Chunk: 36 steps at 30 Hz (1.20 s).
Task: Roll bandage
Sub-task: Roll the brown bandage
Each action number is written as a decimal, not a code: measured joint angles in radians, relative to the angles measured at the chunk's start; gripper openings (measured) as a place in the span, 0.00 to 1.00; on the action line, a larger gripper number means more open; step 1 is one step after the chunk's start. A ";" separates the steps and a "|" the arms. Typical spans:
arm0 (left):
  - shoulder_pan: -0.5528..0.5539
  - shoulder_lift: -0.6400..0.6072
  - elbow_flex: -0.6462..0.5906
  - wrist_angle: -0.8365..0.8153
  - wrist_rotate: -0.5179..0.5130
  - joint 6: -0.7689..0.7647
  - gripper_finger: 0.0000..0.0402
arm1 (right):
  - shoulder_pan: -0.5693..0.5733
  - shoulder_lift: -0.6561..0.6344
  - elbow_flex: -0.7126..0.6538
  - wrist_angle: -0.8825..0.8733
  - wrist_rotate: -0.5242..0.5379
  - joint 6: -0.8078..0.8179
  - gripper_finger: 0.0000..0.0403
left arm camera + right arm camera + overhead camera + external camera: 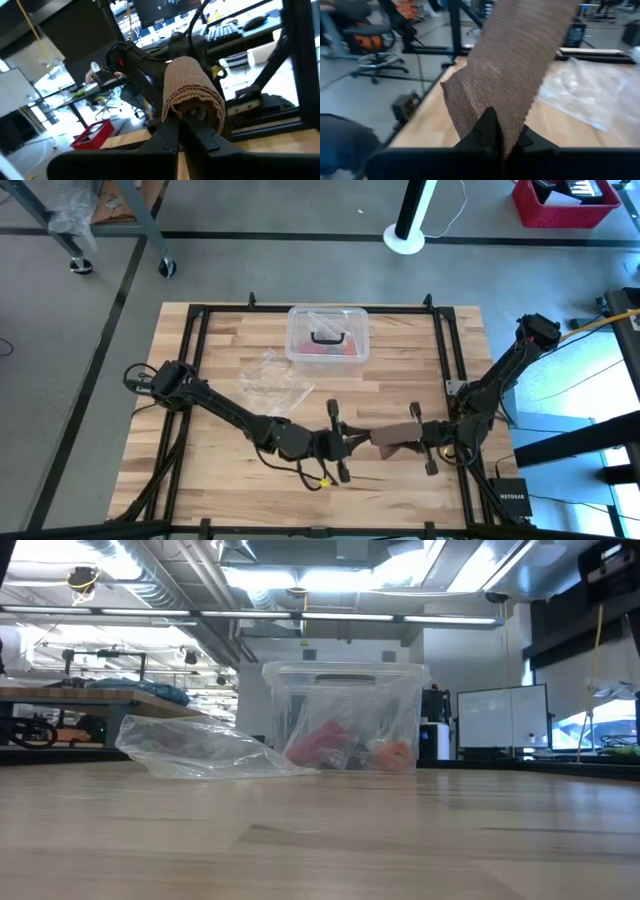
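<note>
— Where's the bandage point(392, 435) and how does it lie?
— In the air above the tabletop point(400, 340), its long axis crosswise, between the left gripper point(342, 442) and right gripper point(424, 438), each with fingers clamped on an end.
— Only overhead?
— The left wrist view shows it partly rolled point(192, 86); the low view shows only the plastic bag point(200, 750) and clear box point(342, 718).

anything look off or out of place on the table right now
Nothing stands out. The dull brown elastic bandage hangs between the left claw and the right claw, partly rolled. The crumpled clear plastic bag lies beside the clear plastic box.
</note>
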 joint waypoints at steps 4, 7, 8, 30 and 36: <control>0.002 0.000 0.000 0.003 -0.093 0.054 0.00 | 0.000 0.000 0.028 0.039 -0.066 -0.020 0.01; 0.010 0.000 0.000 0.016 -0.114 0.102 0.00 | 0.000 0.009 0.051 0.039 -0.062 -0.028 0.01; 0.013 0.000 0.000 0.018 -0.114 0.107 0.00 | 0.000 0.011 0.058 0.039 -0.049 -0.027 0.02; 0.040 0.005 0.000 -0.125 -0.126 0.103 0.00 | 0.000 0.014 0.096 -0.054 -0.004 0.245 0.21; 0.036 0.005 0.000 -0.139 -0.126 0.098 0.00 | 0.000 0.014 0.096 -0.101 -0.030 0.239 0.29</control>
